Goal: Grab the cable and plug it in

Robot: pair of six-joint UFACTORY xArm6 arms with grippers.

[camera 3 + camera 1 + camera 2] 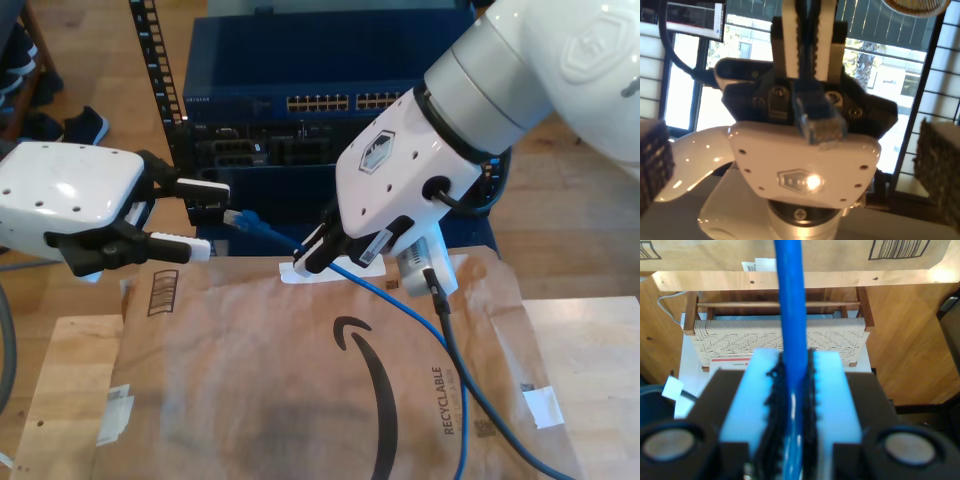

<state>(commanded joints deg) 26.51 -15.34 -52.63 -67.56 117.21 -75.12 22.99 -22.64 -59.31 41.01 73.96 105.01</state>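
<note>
Between the two arms, above the brown cardboard package [300, 390], the handover is on. My second gripper [312, 256] is clamped on the cable [400, 300] a little way behind its plug [238, 219], and the second wrist view shows the blue line pinched tight between the pads. My first gripper [213, 220] waits wide open with nothing in it, and the plug's tip sits right at its mouth.

The risks: the free length between plug and grip is soft, so the plug can droop or twist and the first gripper may close on it crooked, or catch the boot and press the latch. If my second gripper lets go too early, the plug drops onto the package. The cable's slack trails across the package and could drag.

As for what holds what: the blue rack [330, 60] behind carries a switch with a row of ports [330, 102]. They look unoccupied, though it's too small to be sure. The package is closed, contents unseen.
</note>
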